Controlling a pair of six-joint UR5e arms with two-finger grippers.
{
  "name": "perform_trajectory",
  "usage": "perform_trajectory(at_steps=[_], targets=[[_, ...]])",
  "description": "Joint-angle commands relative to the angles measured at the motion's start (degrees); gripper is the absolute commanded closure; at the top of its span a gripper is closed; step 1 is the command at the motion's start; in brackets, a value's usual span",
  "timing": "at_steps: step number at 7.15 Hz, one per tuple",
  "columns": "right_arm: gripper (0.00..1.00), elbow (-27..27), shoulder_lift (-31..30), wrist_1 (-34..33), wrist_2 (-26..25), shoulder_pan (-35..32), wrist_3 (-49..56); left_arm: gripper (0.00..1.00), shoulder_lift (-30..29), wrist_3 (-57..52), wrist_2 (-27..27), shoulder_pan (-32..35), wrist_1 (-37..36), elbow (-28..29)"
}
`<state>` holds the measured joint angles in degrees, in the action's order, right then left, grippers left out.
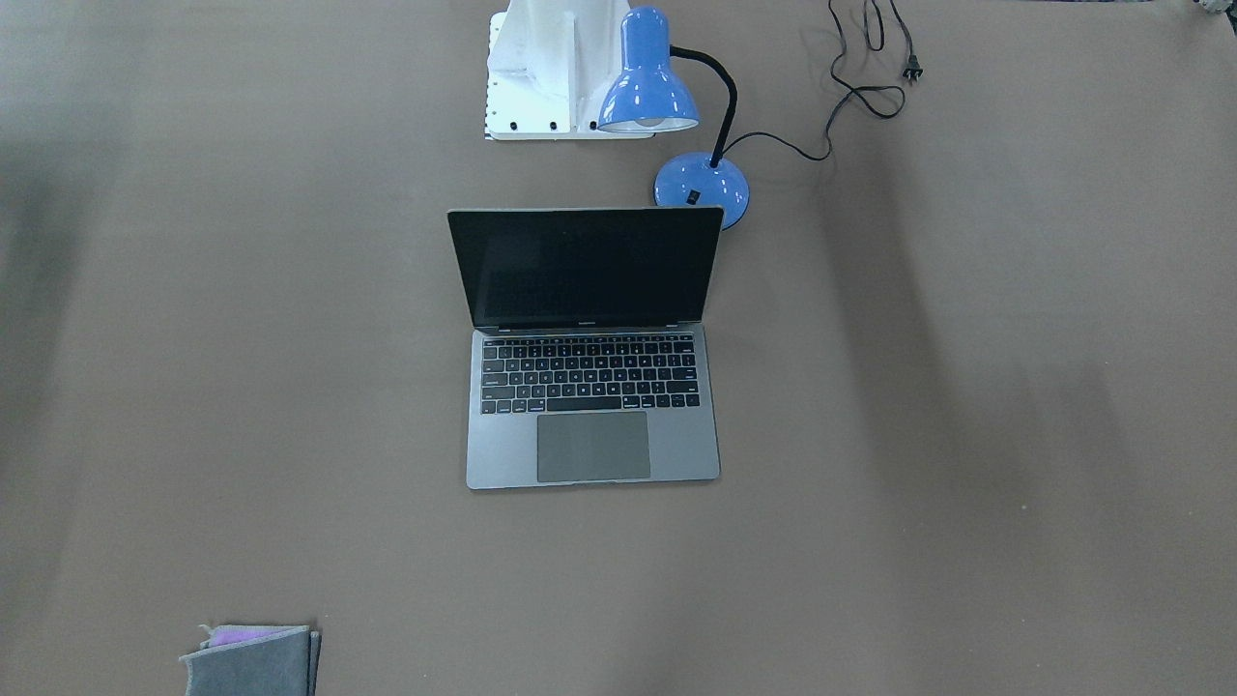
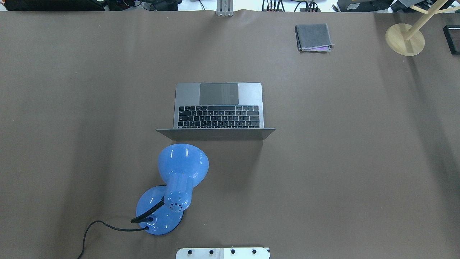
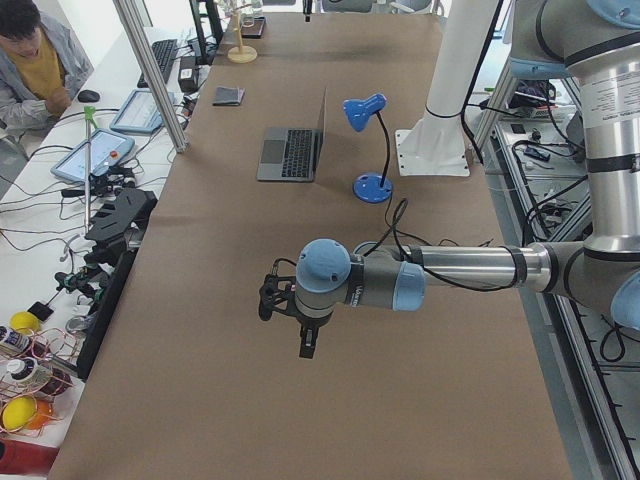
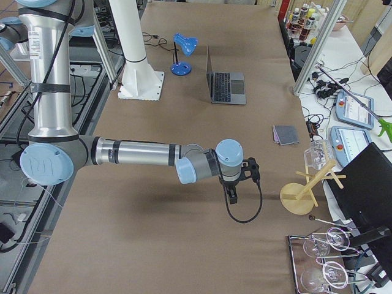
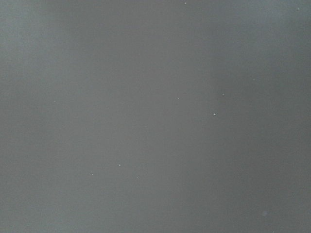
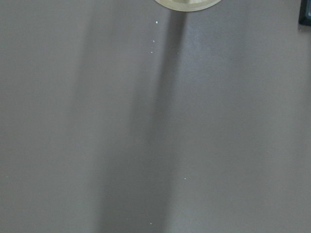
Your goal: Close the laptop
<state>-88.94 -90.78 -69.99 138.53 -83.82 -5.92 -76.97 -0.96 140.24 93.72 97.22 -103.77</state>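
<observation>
- The laptop [image 1: 591, 387] sits open mid-tabletop [image 1: 966, 435] — screen upright, with a blue lamp [image 1: 649, 92] just behind its lid.
- The left gripper [image 3: 305, 345] and the right gripper [image 4: 233, 196] hover well apart from it — I cannot tell whether their fingers are open or closed.

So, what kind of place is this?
Probably a robotics lab or test workshop, not a home or office. A large left robot arm reaches over a long brown table, and a person is beside it with a control tablet nearby.
</observation>
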Motion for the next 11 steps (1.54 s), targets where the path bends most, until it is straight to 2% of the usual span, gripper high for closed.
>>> perform_trajectory(at_steps=[1, 2, 3, 4, 5, 6, 7, 8, 9, 11], targets=[[0.0, -3.75, 0.17, -0.05, 8.81, 0.14, -2.84, 0.12, 0.07, 9.41, 6.83, -1.51, 0.51, -5.45], [0.0, -10.39, -0.18, -0.23, 9.99, 2.49, -12.7, 0.23, -0.72, 20.71, 8.54, -6.92, 0.6, -10.35], [0.02, -16.99, -1.75, -0.14, 9.74, 6.52, -23.24, 0.45, -1.07, 30.49, 9.08, -11.84, 2.87, -14.06], [0.21, -20.88, -1.68, -0.14, 9.82, 10.65, -28.3, 0.63, -1.6, 40.15, 9.78, -17.2, 10.28, -14.62], [0.38, -22.66, -0.81, 0.03, 9.91, 15.39, -34.1, 0.63, -2.82, 51.91, 9.61, -23.35, 18.97, -14.27], [0.38, -24.94, 1.64, 0.03, 9.57, 20.13, -40.16, 0.63, -7.97, 63.6, 9.09, -29.32, 22.28, -14.1], [0.37, -25.83, 6.01, 0.03, 9.13, 24.97, -48.22, 0.63, -14.02, 71.55, 8.39, -35.21, 22.31, -13.57], [0.37, -26.1, 10.67, 0.03, 5.9, 30.58, -56.66, 0.64, -17.65, 75.2, 4.38, -40.15, 22.31, -13.57], [0.38, -26.63, 12.71, 0.03, 2.22, 35.43, -60.74, 0.64, -19.17, 77.23, 1.55, -43.85, 22.31, -13.48], [0.41, -27.15, 14.93, 0.12, 1.56, 38.98, -63.4, 0.71, -22.76, 78.13, -1.88, -49.13, 22.31, -12.69]])
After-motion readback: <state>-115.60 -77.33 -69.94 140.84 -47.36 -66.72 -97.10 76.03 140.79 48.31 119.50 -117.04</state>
